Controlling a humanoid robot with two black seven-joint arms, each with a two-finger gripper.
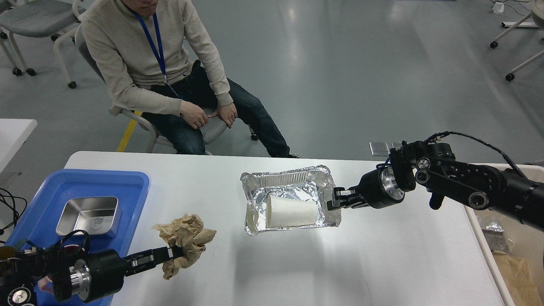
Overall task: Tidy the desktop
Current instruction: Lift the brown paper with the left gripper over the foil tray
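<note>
The white desktop (340, 263) fills the lower view. My left gripper (173, 253) is shut on a crumpled brown paper wad (183, 239) and holds it above the desktop's left part. My right gripper (335, 200) is shut on the right rim of a foil tray (289, 187), which hangs a little above the desktop. A white paper cup (291, 211) lies on its side inside the foil tray.
A blue tray (72, 182) at the left holds a steel dish (88, 215); mugs are mostly hidden behind my left arm. A beige bin (510, 250) with scraps stands at the right edge. A seated person (161, 72) is behind the desktop.
</note>
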